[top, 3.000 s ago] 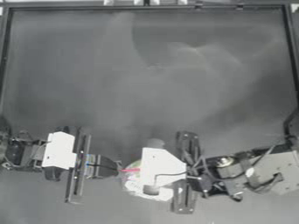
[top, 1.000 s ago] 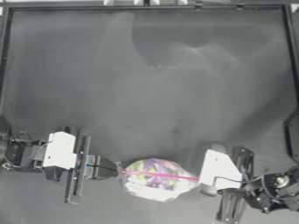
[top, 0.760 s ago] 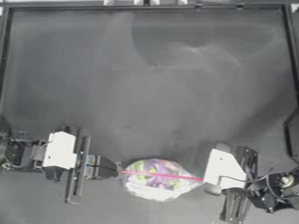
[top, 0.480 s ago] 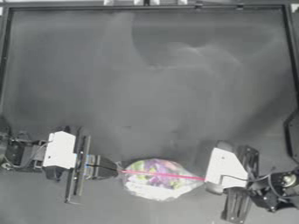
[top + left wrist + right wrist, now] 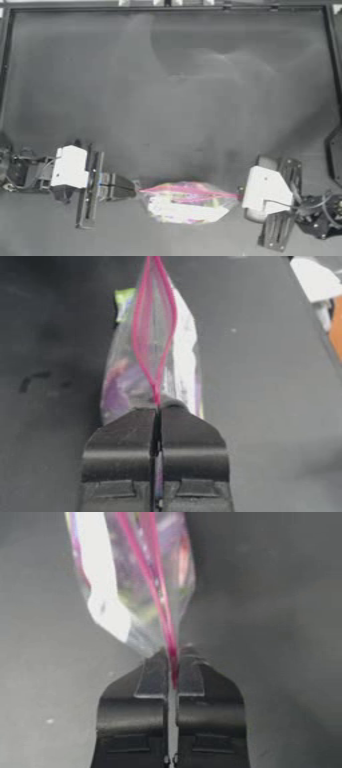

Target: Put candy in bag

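The bag [image 5: 187,202] lies at the table's near edge, clear plastic with pink, green, purple and white contents and a pink seal strip on top. My left gripper [image 5: 137,189] is shut on the strip's left end, as the left wrist view shows with its gripper [image 5: 158,406] pinching the bag [image 5: 150,356]. My right gripper [image 5: 239,196] is shut on the strip's right end; in the right wrist view that gripper [image 5: 172,657] clamps the bag [image 5: 127,577]. The strip's two sides bow apart between them. No candy lies apart on the table; a yellow-green patch [image 5: 124,297] shows through the plastic.
The dark table has a raised border [image 5: 171,7] along its far side. A dark block [image 5: 336,155] sits at the right edge. White and orange things beyond the table's edge show far off in the left wrist view.
Three seconds ago the right gripper hung over the bag; it has since moved to the bag's right end and drawn slightly rightward, with the seal strip's sides now bowed apart. The left gripper has stayed put.
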